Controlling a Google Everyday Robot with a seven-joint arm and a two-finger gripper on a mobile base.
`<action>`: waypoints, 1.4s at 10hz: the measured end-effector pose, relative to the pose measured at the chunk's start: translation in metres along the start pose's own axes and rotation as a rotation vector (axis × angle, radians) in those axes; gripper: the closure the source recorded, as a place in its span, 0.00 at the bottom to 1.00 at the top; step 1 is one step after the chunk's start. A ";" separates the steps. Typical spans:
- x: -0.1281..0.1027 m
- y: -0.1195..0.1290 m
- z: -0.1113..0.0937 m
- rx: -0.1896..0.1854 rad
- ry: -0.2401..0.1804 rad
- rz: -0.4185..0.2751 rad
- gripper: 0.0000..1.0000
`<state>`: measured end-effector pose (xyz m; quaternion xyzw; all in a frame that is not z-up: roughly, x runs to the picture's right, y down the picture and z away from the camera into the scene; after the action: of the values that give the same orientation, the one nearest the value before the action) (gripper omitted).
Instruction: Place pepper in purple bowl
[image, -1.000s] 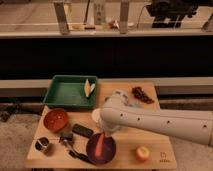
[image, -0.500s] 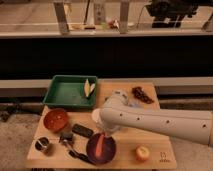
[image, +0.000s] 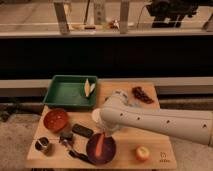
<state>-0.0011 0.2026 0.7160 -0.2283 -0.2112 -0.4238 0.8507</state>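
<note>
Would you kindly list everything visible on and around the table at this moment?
pepper: one, orange-red, lying in the purple bowl
purple bowl: one, dark purple, front centre of the table
orange bowl: one, orange-red, left side
green tray: one, green, back left
pale item: one, yellowish, at the tray's right edge
dark flat item: one, black, between the bowls
metal cup: one, silvery, front left corner
round fruit: one, yellow-red, front right
dark red item: one, back right
table: one, light wood
arm: one, white, entering from the right
gripper: one, just above the purple bowl
</note>
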 end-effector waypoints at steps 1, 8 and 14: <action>0.000 0.000 0.000 -0.003 -0.002 -0.002 0.20; -0.004 -0.004 -0.003 0.007 0.020 -0.063 0.20; -0.003 -0.005 -0.003 0.008 0.024 -0.065 0.20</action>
<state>-0.0062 0.2004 0.7125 -0.2128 -0.2102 -0.4531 0.8398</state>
